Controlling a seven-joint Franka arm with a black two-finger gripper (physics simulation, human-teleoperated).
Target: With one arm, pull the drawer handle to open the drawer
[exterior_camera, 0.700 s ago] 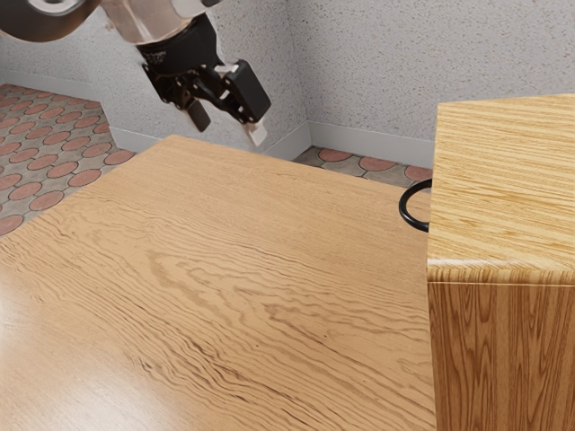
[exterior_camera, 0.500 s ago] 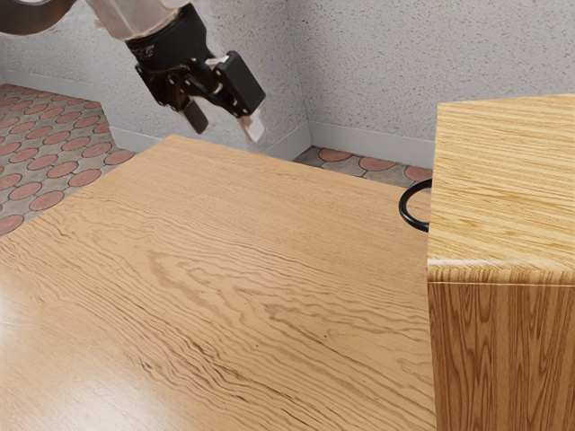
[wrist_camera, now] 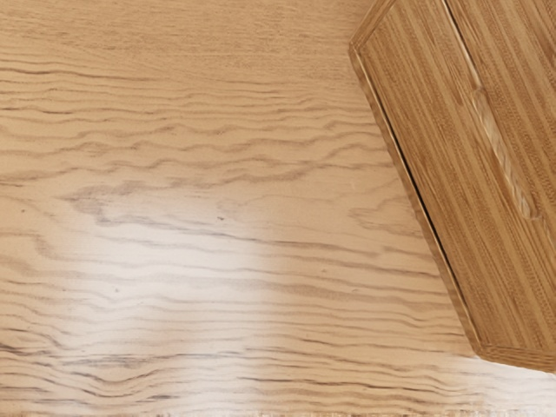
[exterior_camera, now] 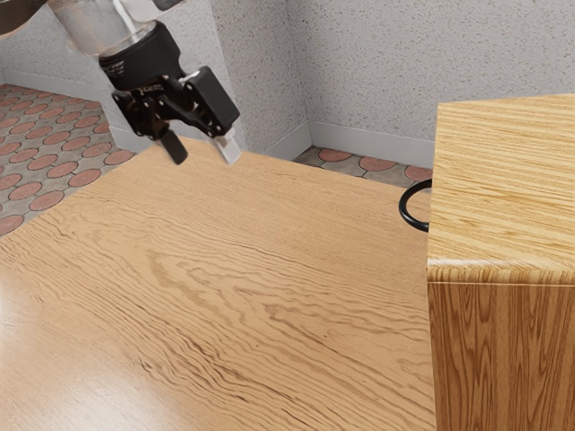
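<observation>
The drawer handle (exterior_camera: 412,208) is a thin black loop, curved like a half ring, and it juts from the face of a light oak-grained cabinet (exterior_camera: 503,180) that looks toward the exterior view's left. That face is turned away from the exterior camera, so the drawer front cannot be made out and I cannot tell how far it stands out. The cabinet sits on the table (exterior_camera: 225,287) at the exterior view's right edge, its flat top and one striped side showing. In the wrist view the cabinet (wrist_camera: 469,156) appears as an angled block of straight-grained wood on the wavy-grained table (wrist_camera: 191,217). The gripper (exterior_camera: 200,151) hangs in the air above the table's far corner, at the exterior view's upper left and well apart from the handle. Its two fingers (exterior_camera: 227,149) are spread wide with nothing between them. By count there is one cabinet, one handle, one table and one arm (exterior_camera: 117,31) with one gripper. A speckled grey wall (exterior_camera: 404,63) and a floor (exterior_camera: 54,153) of reddish tiles lie behind.
</observation>
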